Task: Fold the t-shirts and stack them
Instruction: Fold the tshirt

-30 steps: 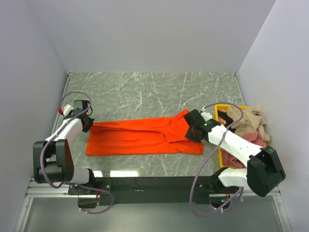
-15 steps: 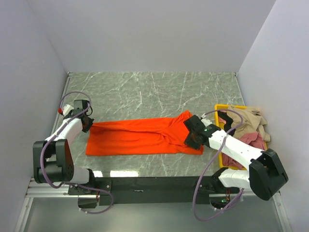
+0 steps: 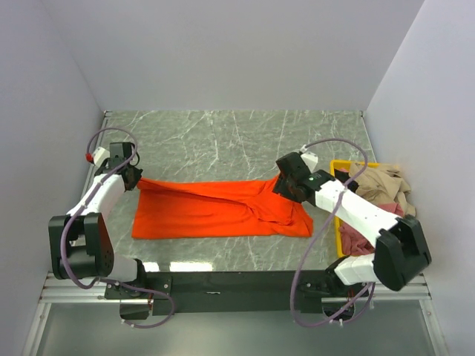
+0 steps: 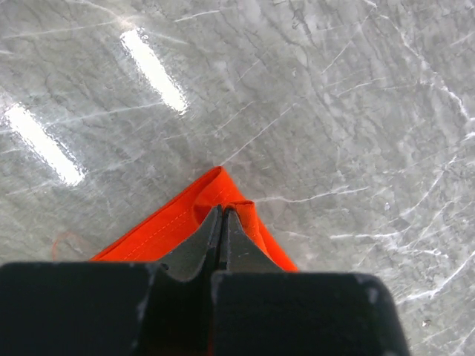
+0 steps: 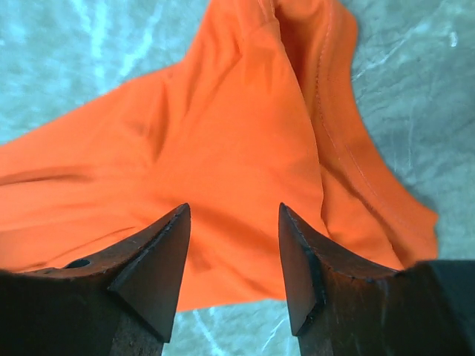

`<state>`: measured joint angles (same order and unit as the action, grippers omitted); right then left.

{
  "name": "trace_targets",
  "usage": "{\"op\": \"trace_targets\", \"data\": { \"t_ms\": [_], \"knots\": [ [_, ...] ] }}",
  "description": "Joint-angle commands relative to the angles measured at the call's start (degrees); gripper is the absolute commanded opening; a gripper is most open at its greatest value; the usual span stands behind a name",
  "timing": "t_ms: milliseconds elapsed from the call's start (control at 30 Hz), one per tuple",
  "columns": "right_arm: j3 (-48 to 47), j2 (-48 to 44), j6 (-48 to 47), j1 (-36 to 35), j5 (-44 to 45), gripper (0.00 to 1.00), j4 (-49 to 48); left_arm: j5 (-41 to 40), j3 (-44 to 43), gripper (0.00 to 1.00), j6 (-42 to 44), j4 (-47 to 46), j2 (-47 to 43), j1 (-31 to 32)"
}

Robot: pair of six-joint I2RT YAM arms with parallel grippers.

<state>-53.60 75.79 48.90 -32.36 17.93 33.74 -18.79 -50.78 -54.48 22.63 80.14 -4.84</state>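
Your left gripper [image 3: 132,179] is shut tight on a folded corner of the bright orange-red cloth t-shirt [image 3: 215,212]. On the wrist cam its black fingers [image 4: 196,249] meet w/ no gap, and the hemmed orange tip pokes out just past them, w/ bare grey marble table top [image 3: 237,141] beyond. From that hand the shirt runs off to its right as a long, mostly flat band on the table, w/ a crease leading away from the pinched corner. Your right gripper [image 3: 286,184] sits at the shirt's far end, over the bunched-up part. Its jaws are part open w/ nothing btwn them, and orange cloth fills the view below the gap. Can't tell if the tips touch the fabric. A stitched hem runs ahead & to the right of that hand. Right of that arm is the yellow plastic bin [image 3: 369,164], holding a crumpled beige/tan cloth shirt [image 3: 382,185] and a dusty pink cloth shirt [image 3: 358,241] nearer the arm's base.
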Motion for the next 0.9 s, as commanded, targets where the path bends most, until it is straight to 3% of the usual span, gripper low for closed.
{"op": "trace_targets", "data": {
  "t_ms": [0,200,233,267,333,433,467,533,733,867],
  "knots": [
    [-0.89,3.75,-2.94,0.63,-1.31,0.58,-3.23,-1.43,0.85,0.01,0.69,-0.92,-0.16,0.01],
    [0.17,7.62,-3.55,0.81,-4.22,0.58,-4.56,-7.67,4.11,0.03,-3.69,2.77,2.65,-1.65],
    [0.25,7.79,-3.64,0.81,-4.4,0.58,-4.9,-7.67,4.29,0.07,-3.79,2.68,2.74,-2.27],
    [0.43,7.71,-3.73,0.81,-4.66,0.59,-5.08,-7.93,4.46,0.2,-4.05,2.85,2.92,-2.8],
    [0.26,7.27,-4.08,0.72,-4.75,0.59,-5.17,-8.81,3.5,0.26,-4.76,3.99,3.27,-4.03],
    [-0.36,6.04,-4.61,0.81,-4.14,0.6,-5.0,-10.39,1.31,0.5,-5.99,7.5,2.13,-4.3],
    [-0.53,5.69,-4.7,0.81,-3.87,0.61,-5.0,-10.48,1.04,0.72,-6.51,8.91,1.52,-4.3],
    [-0.97,4.73,-5.57,0.81,-3.87,0.62,-5.08,-9.7,-0.1,0.99,-6.52,10.14,-0.15,-4.3],
    [-0.28,3.75,-6.1,0.81,-5.97,0.66,-6.66,1.37,-0.63,0.99,-3.62,6.38,-5.43,-3.25],
    [1.31,4.37,-5.84,0.72,-8.52,0.69,-8.24,8.22,-0.72,0.99,-1.6,1.37,-5.96,1.58]
  ]
}}
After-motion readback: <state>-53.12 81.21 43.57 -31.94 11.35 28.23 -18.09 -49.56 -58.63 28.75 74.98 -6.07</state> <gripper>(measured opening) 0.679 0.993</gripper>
